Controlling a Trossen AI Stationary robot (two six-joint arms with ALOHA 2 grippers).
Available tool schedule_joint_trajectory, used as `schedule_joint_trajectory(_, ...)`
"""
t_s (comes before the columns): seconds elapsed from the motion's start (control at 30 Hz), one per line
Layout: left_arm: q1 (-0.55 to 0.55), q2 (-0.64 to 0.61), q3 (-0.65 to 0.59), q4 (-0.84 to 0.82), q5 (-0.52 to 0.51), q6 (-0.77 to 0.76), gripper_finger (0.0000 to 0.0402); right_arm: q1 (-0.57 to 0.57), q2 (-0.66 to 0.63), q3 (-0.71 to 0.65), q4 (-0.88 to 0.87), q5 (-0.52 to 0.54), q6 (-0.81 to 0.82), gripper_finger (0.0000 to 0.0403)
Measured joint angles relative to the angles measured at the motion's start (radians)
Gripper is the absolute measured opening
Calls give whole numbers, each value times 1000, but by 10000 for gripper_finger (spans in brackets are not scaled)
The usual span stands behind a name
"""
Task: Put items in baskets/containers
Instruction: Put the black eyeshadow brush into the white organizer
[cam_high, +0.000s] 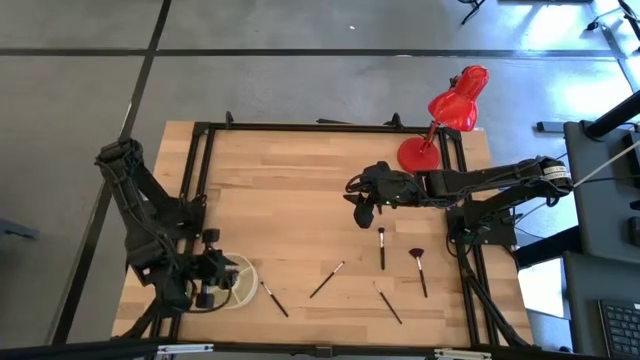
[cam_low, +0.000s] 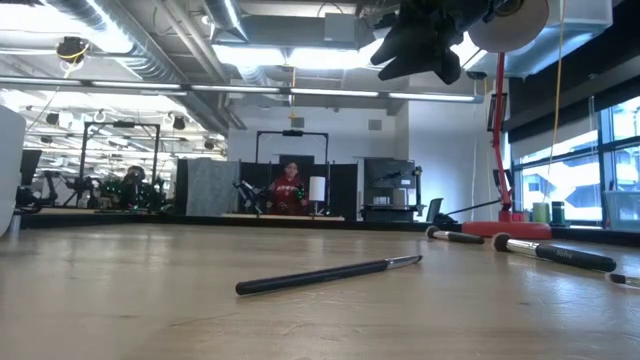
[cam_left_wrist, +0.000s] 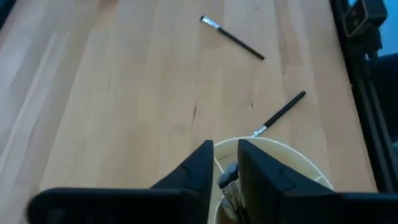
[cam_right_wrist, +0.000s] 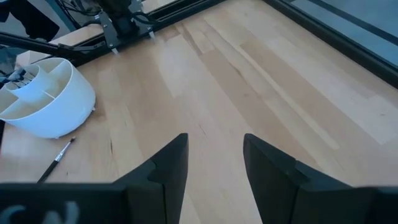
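Note:
The cream-white divided container (cam_high: 240, 283) (cam_right_wrist: 50, 102) stands near the table's near left corner, with a few brushes (cam_right_wrist: 18, 78) standing in it. My left gripper (cam_high: 212, 284) (cam_left_wrist: 227, 168) hangs over it, open by a narrow gap. Several thin brushes lie flat on the wood: one (cam_high: 273, 298) (cam_left_wrist: 280, 114) beside the container, one (cam_high: 327, 280) (cam_low: 330, 273) in the middle, one (cam_high: 382, 247), one (cam_high: 388, 302), and a fan-tipped one (cam_high: 418, 268). My right gripper (cam_high: 362, 213) (cam_right_wrist: 214, 168) is open, raised above mid-table, touching nothing. My left gripper points down over the container's rim (cam_left_wrist: 292, 155). A brush's grey tip (cam_left_wrist: 228, 176) shows in the narrow gap between the fingers (cam_left_wrist: 202, 165). Whether the fingers touch it, I cannot tell.
A red desk lamp (cam_high: 455, 105) stands on its round base (cam_high: 417, 153) at the far right corner, close behind my right arm. A black frame (cam_high: 320, 127) runs along the table's edges. Bare wood (cam_high: 280, 190) lies between the two arms. A person (cam_low: 290, 190) sits far behind the table.

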Motion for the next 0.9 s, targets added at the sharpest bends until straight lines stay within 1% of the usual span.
schedule_joint_trajectory(0.1,24,-7,8,-26,-2,-58,103,0,0,0,0,0,0,153)
schedule_joint_trajectory(0.17,62,-14,33,-25,3,-67,118,0,0,0,1,0,0,153)
schedule_joint_trajectory(0.23,112,-15,66,-23,24,-9,128,0,0,0,9,0,0,153)
schedule_joint_trajectory(0.3,170,-14,96,-13,56,79,134,0,0,0,24,1,-3,153)
schedule_joint_trajectory(0.37,244,-13,108,32,90,180,136,0,0,0,44,1,-7,153)
schedule_joint_trajectory(0.43,325,-3,109,104,164,304,136,0,0,0,54,1,-9,153)
schedule_joint_trajectory(0.5,412,22,109,182,278,422,135,0,0,0,54,1,-11,153)
schedule_joint_trajectory(0.6,512,93,109,262,423,555,131,0,0,0,55,1,-25,153)
schedule_joint_trajectory(0.67,564,153,109,281,492,623,130,0,0,0,56,1,-39,153)
schedule_joint_trajectory(0.77,613,261,109,288,566,691,130,0,0,0,58,1,-60,153)
schedule_joint_trajectory(0.9,630,387,109,327,705,780,130,0,0,0,58,1,-72,153)
